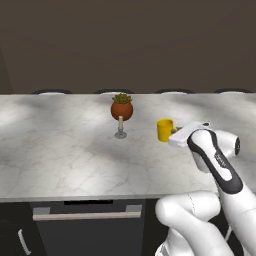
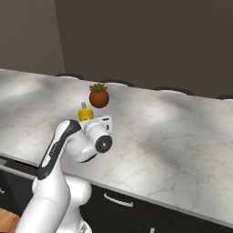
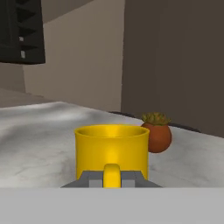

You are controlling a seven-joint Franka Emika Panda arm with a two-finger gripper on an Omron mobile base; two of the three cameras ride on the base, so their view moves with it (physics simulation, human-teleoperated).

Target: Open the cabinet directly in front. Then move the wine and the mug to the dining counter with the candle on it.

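The yellow mug (image 1: 164,130) (image 2: 85,113) (image 3: 111,146) stands upright over the white marbled dining counter (image 1: 65,155) (image 2: 173,136), just right of the candle (image 1: 121,109) (image 2: 98,97) (image 3: 158,133). My gripper (image 1: 174,132) (image 2: 92,119) (image 3: 112,177) reaches in level from the right and is shut on the mug's handle, with a grey fingertip (image 3: 89,178) on each side of it. Whether the mug's base touches the counter I cannot tell. The wine and the cabinet are out of view.
Rounded dark seat backs (image 1: 50,92) (image 2: 170,89) line the counter's far edge. A dark dishwasher front with a pale bar handle (image 1: 85,215) sits under the near edge. Bare marble stretches left and right of the candle. A dark slatted unit (image 3: 22,30) hangs off to the left.
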